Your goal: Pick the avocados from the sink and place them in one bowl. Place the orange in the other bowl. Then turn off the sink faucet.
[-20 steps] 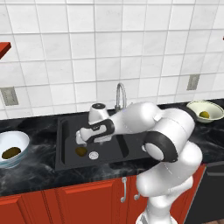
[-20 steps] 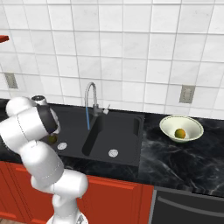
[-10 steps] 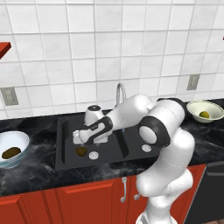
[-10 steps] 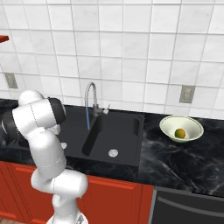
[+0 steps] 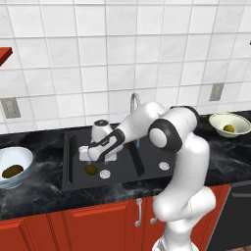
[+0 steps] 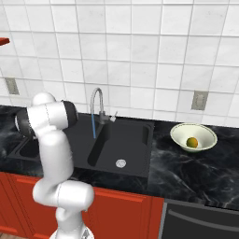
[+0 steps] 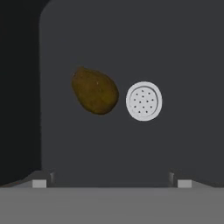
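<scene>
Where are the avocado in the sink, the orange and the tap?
Avocado [image 7: 95,91], hand view: middle of its brown skin.
Orange [image 6: 192,142], right base view: centre of the ball, inside the cream bowl.
Tap [image 6: 96,100], right base view: the arched spout's upright part.

Arm rises from lower right of the left base view, bends at a dark elbow joint, then reaches left and down with forearm stretched low. Wrist turned downward; hand pointing straight down. Gripper [image 5: 89,158] hangs at the arm's far left end. In the hand view the two light grey finger tips [image 7: 40,180] sit far apart at the bottom, jaws spread wide, nothing between them.
</scene>
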You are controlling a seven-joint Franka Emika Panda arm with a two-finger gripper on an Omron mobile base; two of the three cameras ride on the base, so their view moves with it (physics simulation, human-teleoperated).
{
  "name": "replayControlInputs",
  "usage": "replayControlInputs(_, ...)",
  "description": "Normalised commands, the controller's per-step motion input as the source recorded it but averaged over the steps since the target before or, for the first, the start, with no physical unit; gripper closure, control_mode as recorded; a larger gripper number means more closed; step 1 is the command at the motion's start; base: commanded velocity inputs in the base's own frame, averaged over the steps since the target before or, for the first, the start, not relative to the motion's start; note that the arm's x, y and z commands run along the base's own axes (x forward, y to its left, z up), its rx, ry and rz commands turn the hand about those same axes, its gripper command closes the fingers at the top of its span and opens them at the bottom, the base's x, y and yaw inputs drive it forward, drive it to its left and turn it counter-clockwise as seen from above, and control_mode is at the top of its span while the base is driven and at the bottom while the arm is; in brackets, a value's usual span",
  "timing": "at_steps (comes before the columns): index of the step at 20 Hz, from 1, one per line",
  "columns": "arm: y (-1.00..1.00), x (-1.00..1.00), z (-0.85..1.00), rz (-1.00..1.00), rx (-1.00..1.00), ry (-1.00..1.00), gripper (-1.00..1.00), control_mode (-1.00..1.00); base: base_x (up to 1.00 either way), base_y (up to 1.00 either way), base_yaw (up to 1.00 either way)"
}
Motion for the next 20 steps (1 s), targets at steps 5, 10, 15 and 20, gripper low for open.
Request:
replayControlInputs(5,0.11,0.27,-0.25,-0.07,0.00,0.02,-1.00,-1.00,0.00,0.00,0.00)
replayControlInputs(10,0.05,0.26,-0.31,-0.06,-0.01,0.02,-1.00,-1.00,0.00,0.00,0.00)
replayControlInputs(15,0.00,0.26,-0.31,-0.05,0.00,0.00,-1.00,-1.00,0.00,0.00,0.00)
replayControlInputs(20,0.00,0.26,-0.23,-0.05,0.00,0.00,-1.00,-1.00,0.00,0.00,0.00)
